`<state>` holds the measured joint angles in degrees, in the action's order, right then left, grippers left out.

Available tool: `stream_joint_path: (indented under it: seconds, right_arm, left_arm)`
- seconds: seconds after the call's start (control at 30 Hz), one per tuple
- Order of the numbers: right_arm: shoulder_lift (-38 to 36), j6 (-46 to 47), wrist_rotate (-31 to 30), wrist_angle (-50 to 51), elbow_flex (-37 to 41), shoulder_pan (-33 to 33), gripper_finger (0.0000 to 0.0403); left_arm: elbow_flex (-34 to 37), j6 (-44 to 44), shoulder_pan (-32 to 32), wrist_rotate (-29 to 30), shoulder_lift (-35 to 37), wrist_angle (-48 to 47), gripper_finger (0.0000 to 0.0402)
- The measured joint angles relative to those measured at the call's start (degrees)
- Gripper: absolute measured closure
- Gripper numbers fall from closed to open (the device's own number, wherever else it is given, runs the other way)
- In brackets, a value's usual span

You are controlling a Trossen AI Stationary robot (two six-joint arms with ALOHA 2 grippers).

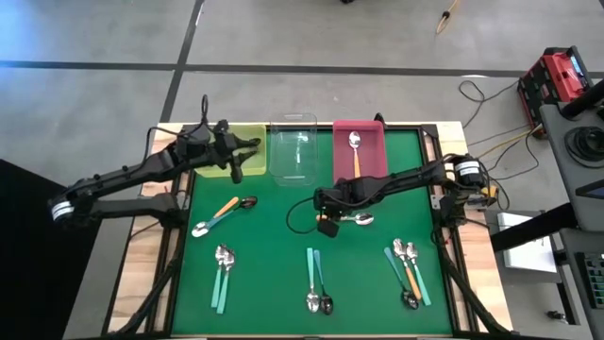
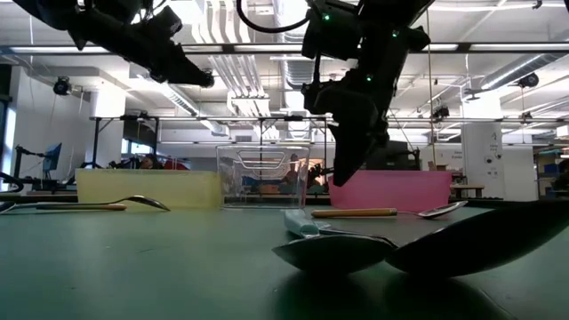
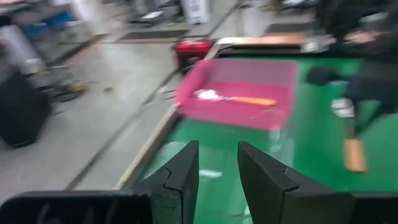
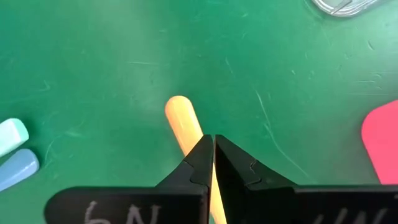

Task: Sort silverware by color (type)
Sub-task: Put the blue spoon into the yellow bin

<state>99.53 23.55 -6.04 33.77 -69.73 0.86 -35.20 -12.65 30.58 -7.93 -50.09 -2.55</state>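
Note:
My right gripper [image 1: 326, 210] [image 4: 213, 138] is shut and hovers just above the middle of the green mat. Its tips point down over the free end of an orange spoon handle [image 4: 178, 112]. That spoon [image 2: 356, 212] lies flat on the mat below the fingers [image 2: 342, 178]. My left gripper [image 1: 236, 168] [image 3: 217, 149] is open and empty, raised over the yellow bin [image 1: 247, 151]. The pink bin [image 1: 370, 161] holds one orange-handled spoon [image 1: 356, 151]. More spoons lie on the mat: an orange and teal pair [image 1: 222, 214], teal pairs [image 1: 223, 274] [image 1: 316, 283], and a mixed group [image 1: 408, 269].
A clear bin [image 1: 293, 151] stands between the yellow and pink bins along the mat's far edge. The mat's wooden frame [image 1: 156, 236] borders it. In the low view two spoon bowls [image 2: 338, 253] lie close in front. Cables and equipment [image 1: 557, 76] sit off the table's right.

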Motion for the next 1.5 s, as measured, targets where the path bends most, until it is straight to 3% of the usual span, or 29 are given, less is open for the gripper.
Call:
stream_joint_path:
  seconds: [0.1, 0.23, 0.47, 0.6, 0.93, 1.23, 1.5]
  right_arm:
    - [0.0, -0.03, 0.0, 0.01, 0.0, 0.0, 0.0394]
    - [0.0, -0.19, 0.0, 0.01, 0.0, 0.0, 0.0394]
    - [0.0, -2.7, -0.04, -0.02, 0.0, 0.0, 0.0394]
    - [0.0, -4.07, -0.07, -0.04, 0.0, 0.0, 0.0394]
    - [-0.54, -4.26, -0.04, -0.13, 0.0, 0.0, 0.0394]
    - [-0.83, -4.17, -0.02, -0.36, 0.0, -0.13, 0.0394]
    - [-0.85, -4.13, 0.0, -0.45, 0.0, -0.13, 0.0394]
  left_arm:
    - [0.0, 1.73, -1.91, -3.39, -1.41, 0.97, 0.0308]
    - [-1.5, 7.43, -5.37, 2.66, -3.18, -4.28, 0.0308]
    - [-9.85, 14.2, -11.72, 3.46, -7.52, -29.94, 0.0308]
    - [-12.03, 15.59, -13.66, 3.46, -8.93, -38.34, 0.0308]
    - [-10.32, 21.85, -14.76, 2.95, -9.02, -49.19, 0.0308]
    - [-8.03, 26.95, -19.85, -3.07, -9.11, -53.84, 0.0308]
    - [-4.77, 30.47, -20.8, 2.46, -9.09, -53.47, 0.0308]
